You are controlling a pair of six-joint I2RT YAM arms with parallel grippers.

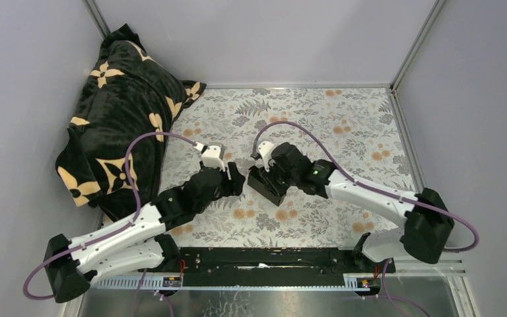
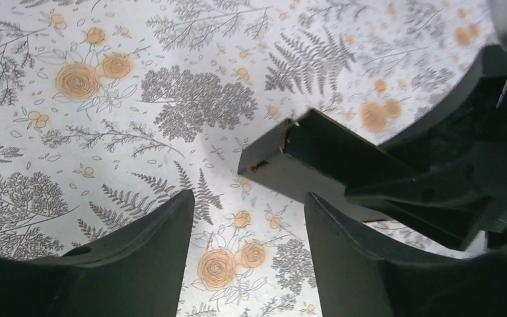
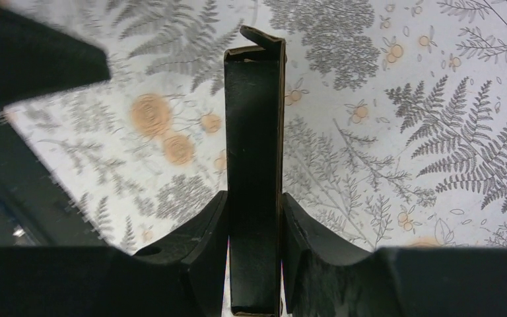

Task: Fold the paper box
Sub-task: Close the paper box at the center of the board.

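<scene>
From where I stand, the fold looks partway along. The paper box (image 3: 254, 119) is a narrow, part-formed shell rather than a flat sheet, and it rests low over the flowered worktop (image 1: 343, 125). The right pincer (image 3: 253, 201) is clenched on it, with the box's whole narrow width pinched between its two fingers. The box runs straight out ahead of them, and a small flap curls over at the far end.

The left pincer (image 2: 249, 197) is released, its fingers spread with only the printed surface showing between them. The box's open corner sits just ahead of it and off to its right, apart from both fingertips.

My guess is that the right arm is steadying the box while the left lines up on a flap or wall. The next move would call for the left pincer to swing toward that corner and press or tuck the loose card. It would need to do so without knocking the box out of the other's hold.

Much is hard to read. It is black card against black fingers, and from above the box's outline melts into the right pincer. I cannot tell how many flaps are loose. The box's near end is cut off at the bottom of the right wrist view.
</scene>
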